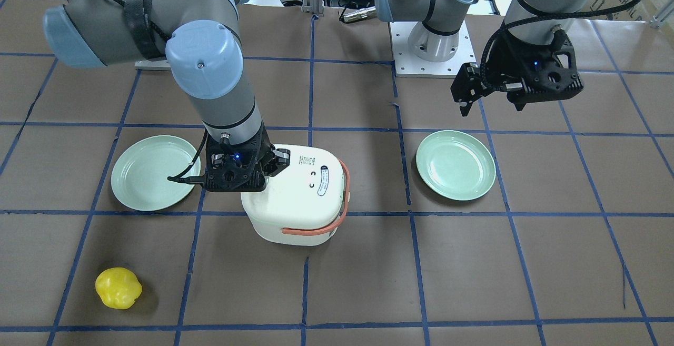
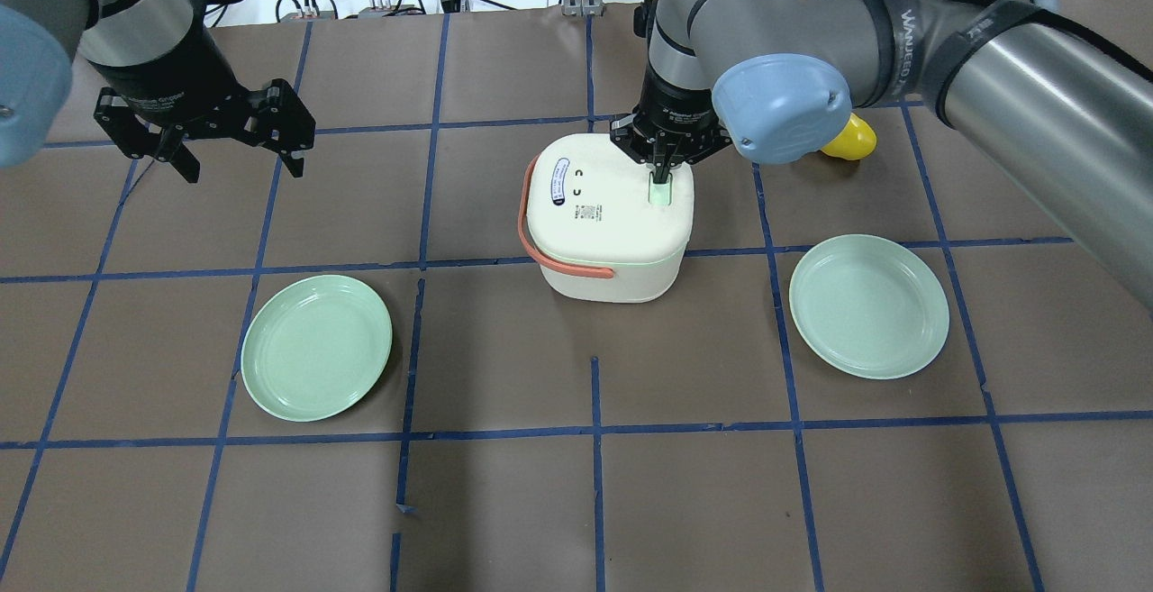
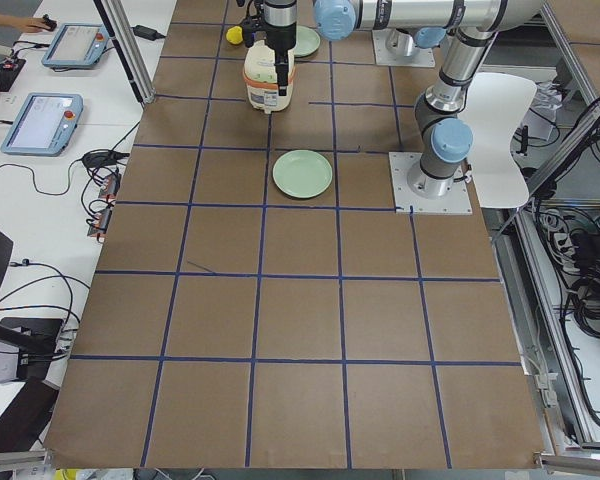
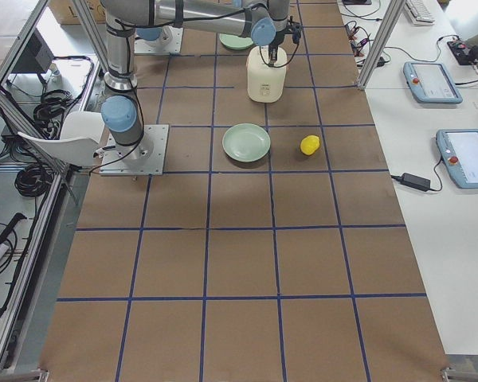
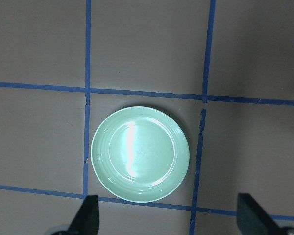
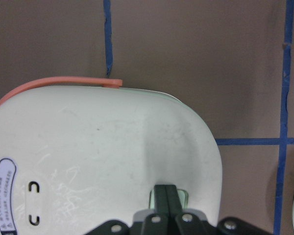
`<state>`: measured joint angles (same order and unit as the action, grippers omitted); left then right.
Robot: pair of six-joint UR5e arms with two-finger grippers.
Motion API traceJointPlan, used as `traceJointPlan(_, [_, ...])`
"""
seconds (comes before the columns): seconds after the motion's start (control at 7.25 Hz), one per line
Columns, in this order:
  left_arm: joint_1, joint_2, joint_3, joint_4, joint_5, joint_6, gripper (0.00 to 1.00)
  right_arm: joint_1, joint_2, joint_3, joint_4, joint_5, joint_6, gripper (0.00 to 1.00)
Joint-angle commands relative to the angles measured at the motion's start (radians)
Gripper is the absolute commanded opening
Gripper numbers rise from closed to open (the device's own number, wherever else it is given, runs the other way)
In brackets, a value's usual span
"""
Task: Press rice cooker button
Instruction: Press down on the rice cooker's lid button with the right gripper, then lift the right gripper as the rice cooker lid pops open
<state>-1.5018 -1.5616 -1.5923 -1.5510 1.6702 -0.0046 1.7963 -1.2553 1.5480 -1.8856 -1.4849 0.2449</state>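
On the middle of the brown bench (image 2: pixel 504 349) the rice cooker (image 2: pixel 603 223) has the right tool (image 2: pixel 662 177), pinched shut, tip at its green button (image 2: pixel 663 196); an off-centre push could slip off or shove it sideways.

The rice cooker (image 2: pixel 603 214) is smooth white plastic, its lid finely scratched, with a matt orange handle (image 2: pixel 563 259). Seen from overhead, the plate (image 2: pixel 869 305) at its four o'clock and the plate (image 2: pixel 315 346) at eight are glossy pale green. The table (image 2: pixel 504 502) is covered in matt brown paper.
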Motion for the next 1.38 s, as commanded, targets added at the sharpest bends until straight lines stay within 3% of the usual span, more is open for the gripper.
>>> traceJointPlan(0.0, [0.0,0.0,0.0,0.0,-0.001,0.0,1.0,0.0,0.001,0.007,-0.003,0.002,-0.001,0.13])
traceJointPlan(0.41, [0.0,0.0,0.0,0.0,-0.001,0.0,1.0,-0.003,-0.018,-0.012,0.016,-0.015,0.001,0.17])
traceJointPlan(0.97, [0.0,0.0,0.0,-0.001,-0.001,0.0,1.0,-0.003,-0.055,-0.254,0.346,-0.02,0.014,0.35])
traceJointPlan(1.1, [0.0,0.0,0.0,0.0,0.0,0.0,1.0,-0.018,-0.059,-0.294,0.359,-0.043,0.01,0.45])
traceJointPlan(1.24, [0.0,0.0,0.0,-0.001,-0.001,0.0,1.0,-0.037,-0.065,-0.324,0.349,-0.095,-0.004,0.65])
